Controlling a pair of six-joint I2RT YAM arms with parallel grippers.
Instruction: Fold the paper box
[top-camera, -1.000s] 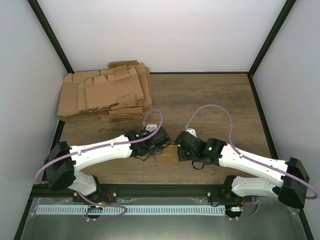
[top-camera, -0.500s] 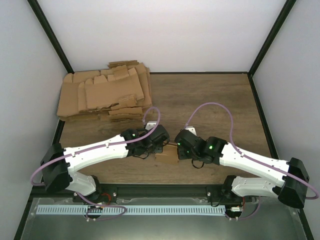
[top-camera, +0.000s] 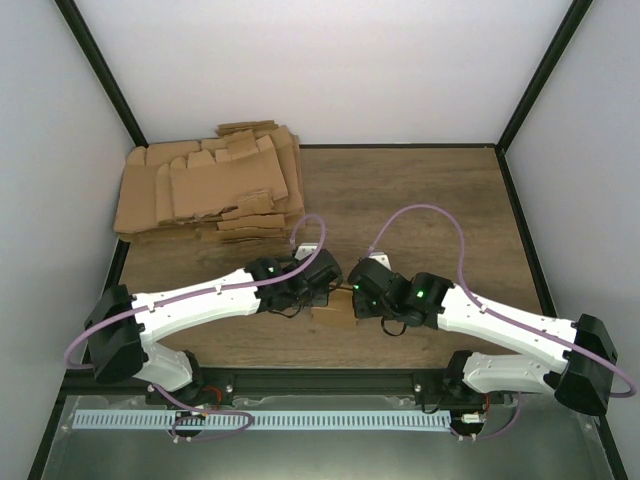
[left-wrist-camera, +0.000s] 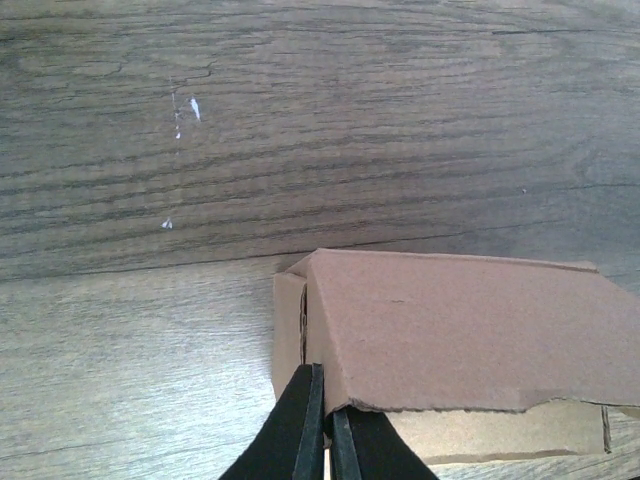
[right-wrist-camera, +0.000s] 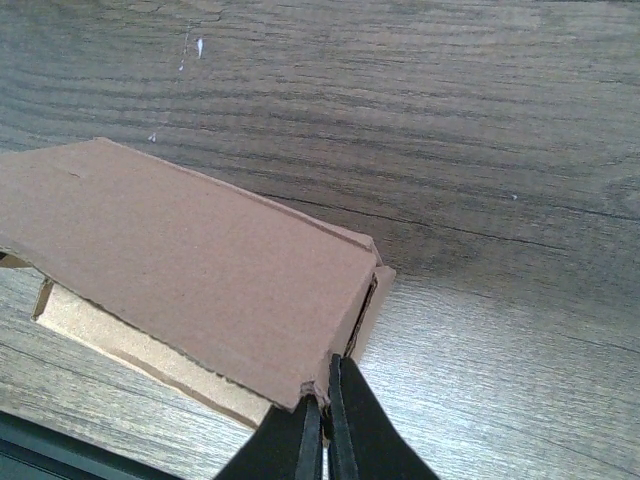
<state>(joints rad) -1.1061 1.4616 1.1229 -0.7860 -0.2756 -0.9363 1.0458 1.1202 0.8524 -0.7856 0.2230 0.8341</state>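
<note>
The paper box (top-camera: 335, 316) is a small brown carton lying on the wooden table between my two grippers. In the left wrist view the paper box (left-wrist-camera: 450, 330) fills the lower right, and my left gripper (left-wrist-camera: 327, 425) is shut on the corner of its left end wall. In the right wrist view the paper box (right-wrist-camera: 190, 270) lies at the left, with my right gripper (right-wrist-camera: 326, 415) shut on the near corner of its right end. From above, the left gripper (top-camera: 322, 293) and the right gripper (top-camera: 356, 297) mostly hide the carton's ends.
A big untidy pile of flat cardboard blanks (top-camera: 210, 185) lies at the back left of the table (top-camera: 430, 200). Black frame posts and white walls close in the sides. The arms' bases stand along the near edge.
Both grippers have closed their jaws on the ends of the carton. The arms and the carton have barely shifted.
</note>
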